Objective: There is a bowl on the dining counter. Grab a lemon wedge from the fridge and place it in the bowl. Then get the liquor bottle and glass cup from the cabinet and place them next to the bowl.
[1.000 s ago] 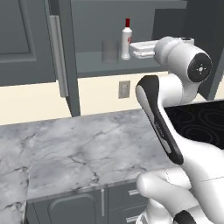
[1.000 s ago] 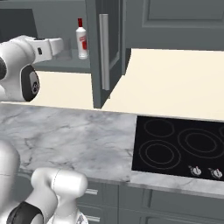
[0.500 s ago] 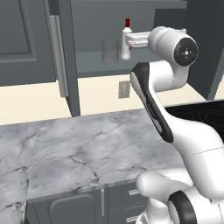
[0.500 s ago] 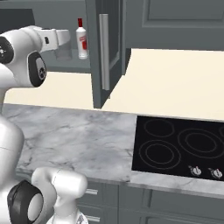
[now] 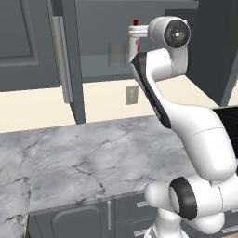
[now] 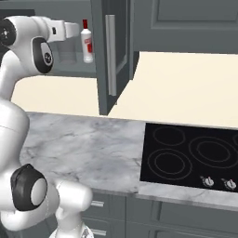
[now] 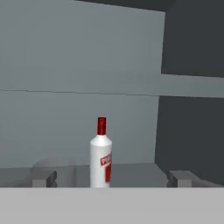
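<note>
Now, pincer [image 7: 109, 178]: fully open, holding nothing
Bottle [image 7: 101, 154]: upright on the cabinet shelf [image 7: 135, 171], between the fingertips [image 7: 43, 178], untouched

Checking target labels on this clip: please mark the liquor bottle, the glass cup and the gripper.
liquor bottle [image 7: 101, 162], hand view, on its white body beside the red label.
glass cup [image 5: 116, 56], left base view, on its translucent side wall.
gripper [image 7: 111, 178], hand view, midway between its two open fingertips.
</note>
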Robot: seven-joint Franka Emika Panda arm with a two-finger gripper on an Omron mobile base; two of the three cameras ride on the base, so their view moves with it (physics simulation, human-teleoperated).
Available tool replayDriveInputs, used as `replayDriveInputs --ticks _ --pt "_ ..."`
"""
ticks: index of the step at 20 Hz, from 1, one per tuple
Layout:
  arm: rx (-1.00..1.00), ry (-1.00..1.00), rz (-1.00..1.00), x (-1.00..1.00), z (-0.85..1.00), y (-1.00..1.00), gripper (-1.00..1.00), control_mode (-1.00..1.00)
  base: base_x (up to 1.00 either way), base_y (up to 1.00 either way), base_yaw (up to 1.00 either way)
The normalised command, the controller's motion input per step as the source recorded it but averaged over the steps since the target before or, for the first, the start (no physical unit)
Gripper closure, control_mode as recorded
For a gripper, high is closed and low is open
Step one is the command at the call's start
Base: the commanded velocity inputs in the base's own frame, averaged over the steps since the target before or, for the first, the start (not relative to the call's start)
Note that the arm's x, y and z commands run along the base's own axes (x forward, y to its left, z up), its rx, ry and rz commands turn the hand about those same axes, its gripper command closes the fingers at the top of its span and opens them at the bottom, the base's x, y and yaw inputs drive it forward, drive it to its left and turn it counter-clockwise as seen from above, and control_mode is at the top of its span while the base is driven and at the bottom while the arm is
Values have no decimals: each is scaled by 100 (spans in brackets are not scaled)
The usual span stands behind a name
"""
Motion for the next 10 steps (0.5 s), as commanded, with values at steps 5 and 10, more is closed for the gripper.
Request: replayDriveInputs --ticks 5,10 --pt "6 3 -9 47 7 0 -100 -100 0 0 0" --pt "3 -1 -3 47 -3 0 -100 -100 0 0 0"
